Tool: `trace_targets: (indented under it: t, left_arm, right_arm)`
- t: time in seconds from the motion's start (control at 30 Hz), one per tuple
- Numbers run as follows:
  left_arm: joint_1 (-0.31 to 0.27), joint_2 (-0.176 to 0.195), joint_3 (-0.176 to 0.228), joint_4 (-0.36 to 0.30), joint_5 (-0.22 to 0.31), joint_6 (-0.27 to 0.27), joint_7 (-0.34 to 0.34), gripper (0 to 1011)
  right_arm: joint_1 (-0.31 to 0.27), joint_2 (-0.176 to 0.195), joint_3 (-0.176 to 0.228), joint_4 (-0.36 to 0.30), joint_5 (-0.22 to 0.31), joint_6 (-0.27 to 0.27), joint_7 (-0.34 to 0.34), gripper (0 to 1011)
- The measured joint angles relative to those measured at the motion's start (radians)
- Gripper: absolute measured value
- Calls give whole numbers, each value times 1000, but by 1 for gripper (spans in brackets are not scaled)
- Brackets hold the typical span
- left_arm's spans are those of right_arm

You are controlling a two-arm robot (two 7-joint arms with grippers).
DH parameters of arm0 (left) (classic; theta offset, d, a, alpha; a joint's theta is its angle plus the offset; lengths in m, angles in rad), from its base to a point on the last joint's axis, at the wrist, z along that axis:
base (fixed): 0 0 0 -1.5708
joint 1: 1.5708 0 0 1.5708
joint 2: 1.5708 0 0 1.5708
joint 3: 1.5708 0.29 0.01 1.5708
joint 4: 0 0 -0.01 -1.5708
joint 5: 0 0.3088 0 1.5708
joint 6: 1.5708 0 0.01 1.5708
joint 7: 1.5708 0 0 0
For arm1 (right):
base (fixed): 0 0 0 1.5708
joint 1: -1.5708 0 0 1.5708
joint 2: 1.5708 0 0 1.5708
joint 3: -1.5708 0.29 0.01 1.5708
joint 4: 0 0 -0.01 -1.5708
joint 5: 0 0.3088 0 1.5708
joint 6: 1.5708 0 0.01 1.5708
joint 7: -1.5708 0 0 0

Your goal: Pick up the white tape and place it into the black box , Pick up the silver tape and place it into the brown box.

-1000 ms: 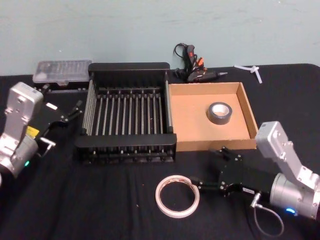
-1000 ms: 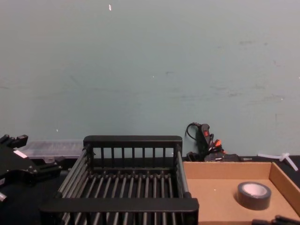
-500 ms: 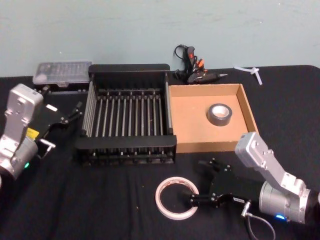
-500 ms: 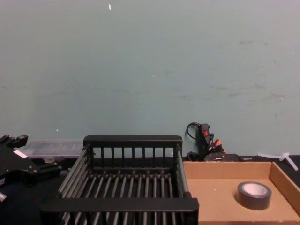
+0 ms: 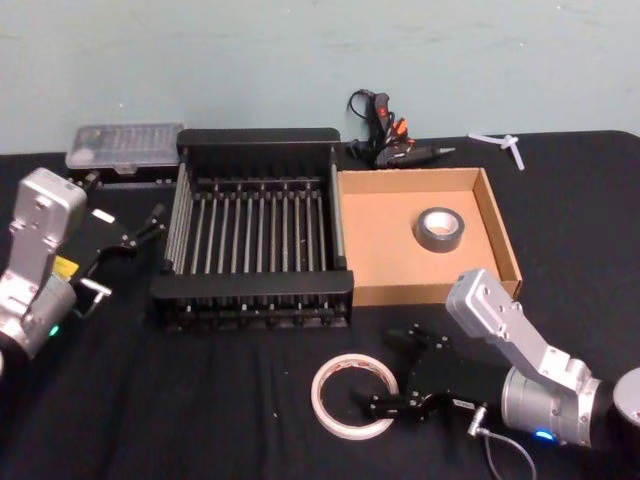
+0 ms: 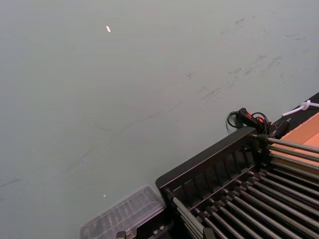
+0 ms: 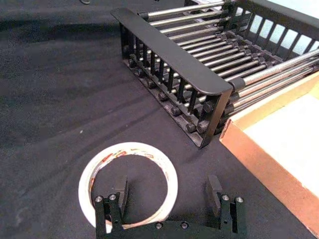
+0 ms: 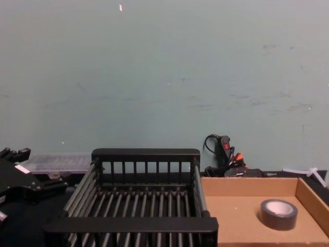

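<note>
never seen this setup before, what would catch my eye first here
Probably the white tape, a pale ring flat on the black cloth in front of the boxes, with the open right gripper low over it, one finger inside the ring and one outside. Behind it sit the black box and, to its right, the brown box with the silver tape already lying in it. The left gripper is parked left of the black box.

A table covered in black cloth (image 5: pixel 230 400) carries everything. The black box (image 5: pixel 255 305) sits at centre, the brown box (image 5: pixel 380 292) touching it at three o'clock. White tape (image 5: pixel 352 396) lies at six o'clock. At ten: a clear case (image 5: pixel 125 145); at two: a glue gun (image 5: pixel 390 140), a white plastic piece (image 5: pixel 505 145).
</note>
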Motion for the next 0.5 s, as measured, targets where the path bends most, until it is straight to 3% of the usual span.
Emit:
trace_targets:
  t: [0.5]
  left_arm:
    - [0,0,0,0,0,0,0,1001]
  right_arm:
    - [20,-18,-18,12,-13,40,-18,1002]
